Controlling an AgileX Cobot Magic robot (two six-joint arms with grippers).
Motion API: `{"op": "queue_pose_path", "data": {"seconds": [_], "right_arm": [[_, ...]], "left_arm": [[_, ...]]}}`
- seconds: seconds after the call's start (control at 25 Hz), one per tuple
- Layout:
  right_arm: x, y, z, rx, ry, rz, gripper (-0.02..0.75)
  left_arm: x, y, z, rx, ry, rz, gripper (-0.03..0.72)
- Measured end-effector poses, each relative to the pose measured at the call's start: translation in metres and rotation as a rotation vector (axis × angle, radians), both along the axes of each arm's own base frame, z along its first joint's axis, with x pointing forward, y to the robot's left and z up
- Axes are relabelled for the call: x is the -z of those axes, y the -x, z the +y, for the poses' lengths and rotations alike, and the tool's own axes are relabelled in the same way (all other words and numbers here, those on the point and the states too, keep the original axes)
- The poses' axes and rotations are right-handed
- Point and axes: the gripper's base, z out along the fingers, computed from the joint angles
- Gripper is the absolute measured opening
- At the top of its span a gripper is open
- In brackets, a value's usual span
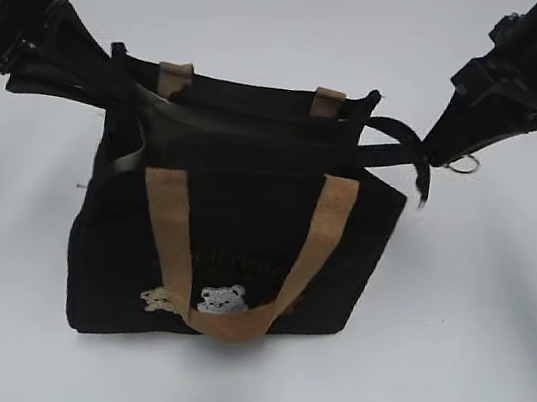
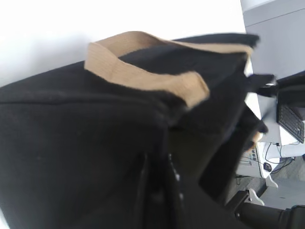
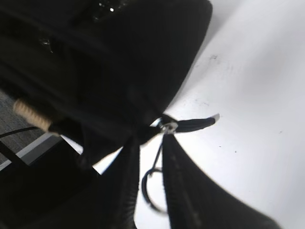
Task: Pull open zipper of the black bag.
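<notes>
black bag (image 1: 241,248) upright on white counter (image 1: 485,375), between both arms | left gripper (image 1: 127,99) at bag's top left corner, jaws hidden | right gripper (image 1: 438,151) at top right end by zipper (image 1: 397,152), metal ring (image 1: 464,165) beside it

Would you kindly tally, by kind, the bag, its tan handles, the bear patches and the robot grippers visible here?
Black bag: 1
Tan handles, front and rear: 2
Bear patches, beige, white and red-brown: 3
Grippers, left and right: 2
Total: 8
</notes>
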Motion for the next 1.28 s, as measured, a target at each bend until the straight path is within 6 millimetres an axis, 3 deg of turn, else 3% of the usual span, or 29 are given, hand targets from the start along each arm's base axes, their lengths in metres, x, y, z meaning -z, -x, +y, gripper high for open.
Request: {"op": "queue_pose_path", "data": {"seconds": [0.08, 0.16, 0.24, 0.32, 0.48, 0.64, 0.76, 0.92, 1.08, 1.28], "right_arm": [[-0.001, 0.001, 0.002, 0.004, -0.022, 0.009, 0.279], [-0.002, 0.001, 0.002, 0.018, -0.03, 0.014, 0.425], [-0.006, 0.003, 0.002, 0.04, -0.036, 0.015, 0.5], [-0.012, 0.008, 0.0, 0.069, -0.039, 0.011, 0.529], [-0.018, 0.033, -0.008, 0.103, -0.019, 0.014, 0.535], [-0.014, 0.08, -0.021, 0.119, 0.017, 0.027, 0.536], [-0.006, 0.124, -0.034, 0.157, 0.045, 0.035, 0.536], [0.004, 0.184, -0.053, 0.211, 0.083, -0.062, 0.536], [0.013, 0.241, -0.073, 0.234, 0.104, -0.244, 0.536], [0.024, 0.289, -0.086, 0.254, 0.059, -0.459, 0.536]], "left_arm": [[-0.002, 0.001, 0.0, 0.011, -0.005, -0.005, 0.143], [-0.007, 0.004, 0.002, 0.025, -0.036, -0.032, 0.3], [-0.013, 0.011, 0.006, 0.045, -0.087, -0.073, 0.425], [-0.024, 0.022, 0.012, 0.059, -0.159, -0.122, 0.484], [-0.047, 0.056, 0.03, 0.019, -0.334, -0.17, 0.498], [-0.054, 0.108, 0.057, -0.094, -0.53, -0.175, 0.465], [-0.05, 0.158, 0.076, -0.179, -0.63, -0.229, 0.454], [-0.032, 0.214, 0.088, -0.237, -0.632, -0.325, 0.452], [-0.01, 0.259, 0.094, -0.285, -0.6, -0.452, 0.451], [-0.002, 0.295, 0.1, -0.352, -0.558, -0.631, 0.449]]}}
